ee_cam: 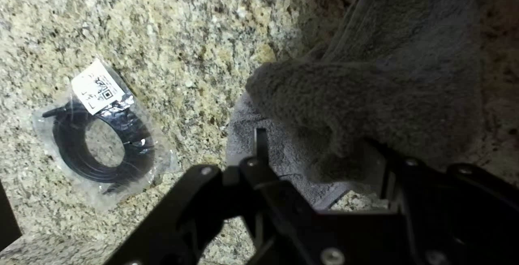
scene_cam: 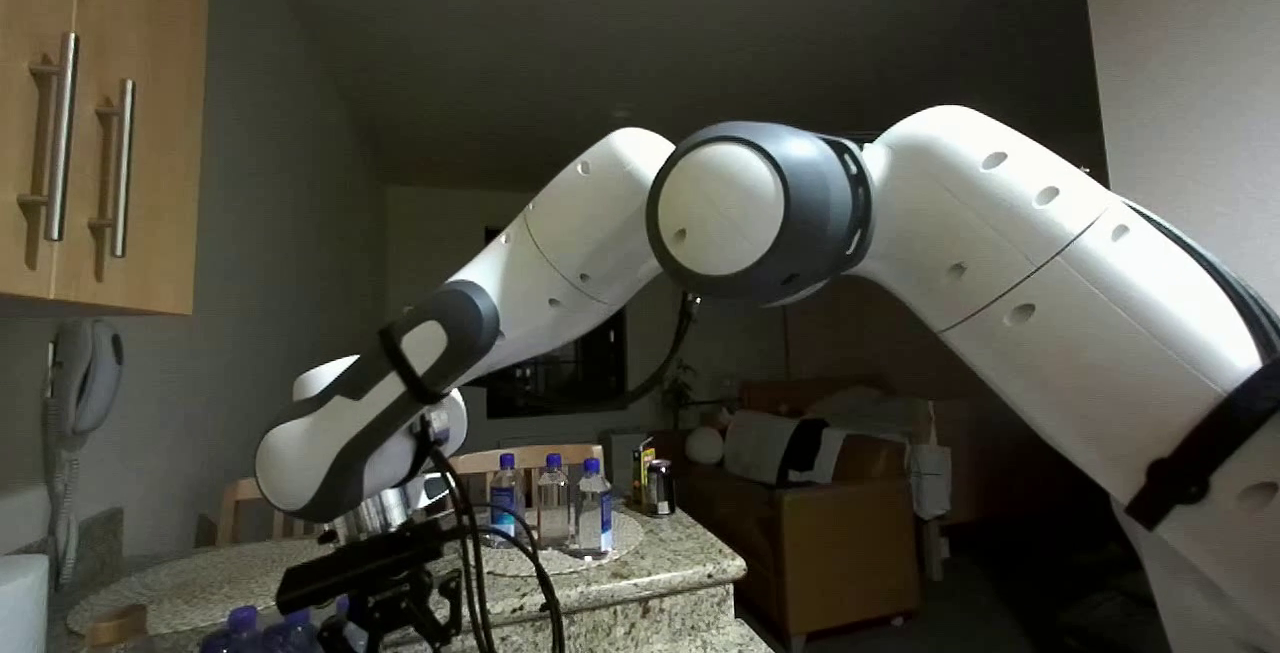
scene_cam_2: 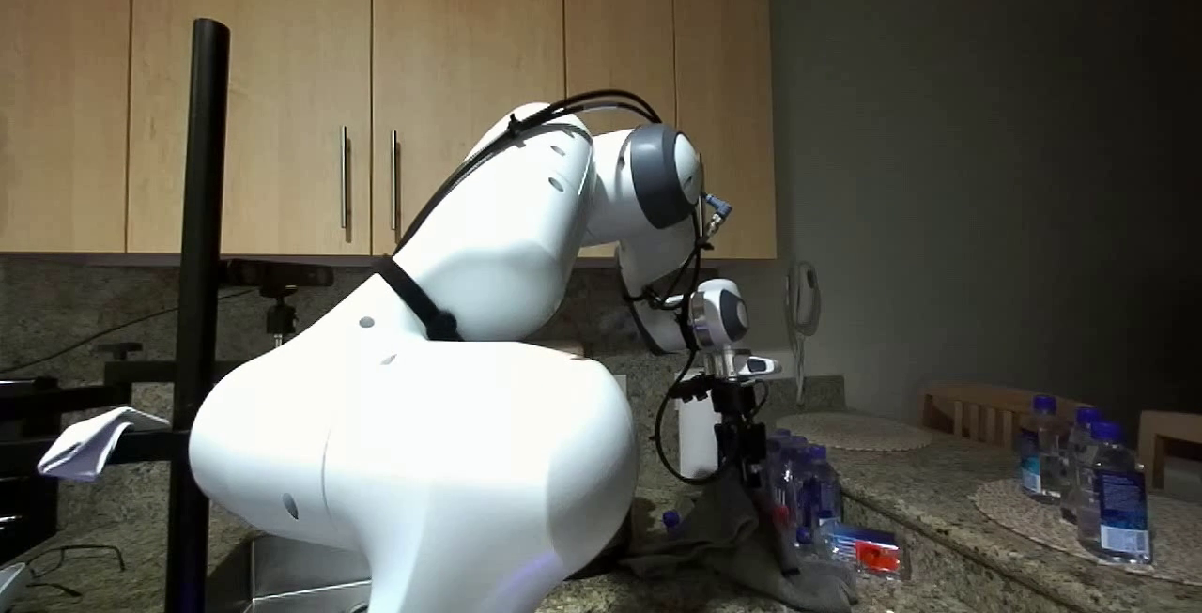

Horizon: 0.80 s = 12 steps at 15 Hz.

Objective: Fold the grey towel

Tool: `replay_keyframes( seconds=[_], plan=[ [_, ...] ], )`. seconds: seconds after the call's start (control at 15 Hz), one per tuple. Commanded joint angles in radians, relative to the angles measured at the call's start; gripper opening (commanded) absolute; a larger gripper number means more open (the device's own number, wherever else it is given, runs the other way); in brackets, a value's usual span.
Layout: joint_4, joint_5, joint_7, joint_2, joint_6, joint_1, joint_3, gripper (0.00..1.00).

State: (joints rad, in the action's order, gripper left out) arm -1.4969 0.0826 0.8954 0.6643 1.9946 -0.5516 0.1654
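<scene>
Black jointed tool [ee_cam: 324, 161]: while its jaws stand well apart in the wrist view, nothing looks pinched, and I can't tell if either side touches the rumpled grey terry towel [ee_cam: 316, 94].
Towel spot: bunched on the speckled granite worktop [ee_cam: 182, 21] right below the tool, a fat ridge between the jaws and more spreading past their tips.
Towel feel: going by that fuzzy pile, should be light, limp and grippy, nothing to break. Catch is it'll probably sag instead of swinging over as one flat sheet.
Towel grab point: I'd go for a free hem if the tool can reach one; the ridge is handier but might drag several layers along.
Wrist extra: a black coil in a clear plastic bag [ee_cam: 129, 155], off to one side of the tool; can't pick it out in the exterior views.
Exterior extras: in an exterior view the towel peaks up under the tool, clear blue-capped plastic bottles [scene_cam_2: 808, 486] just beside it, which the wrist view misses. In an exterior view with a boxy brown sofa [scene_cam: 850, 553] far beyond the tool, no towel shows.
</scene>
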Motion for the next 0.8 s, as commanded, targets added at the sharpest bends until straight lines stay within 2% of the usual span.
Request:
replay_keyframes(
  seconds=[0.0,0.07,0.2,0.73],
  plan=[
    [-0.131,0.061,0.074,-0.097,0.049,0.049,-0.062,0.90],
    [-0.144,0.069,0.082,-0.106,0.056,0.060,-0.072,0.95],
    [-0.162,0.081,0.092,-0.120,0.071,0.081,-0.087,1.00],
    [-0.165,0.067,0.049,-0.147,0.162,0.167,-0.129,1.00]
  ],
)
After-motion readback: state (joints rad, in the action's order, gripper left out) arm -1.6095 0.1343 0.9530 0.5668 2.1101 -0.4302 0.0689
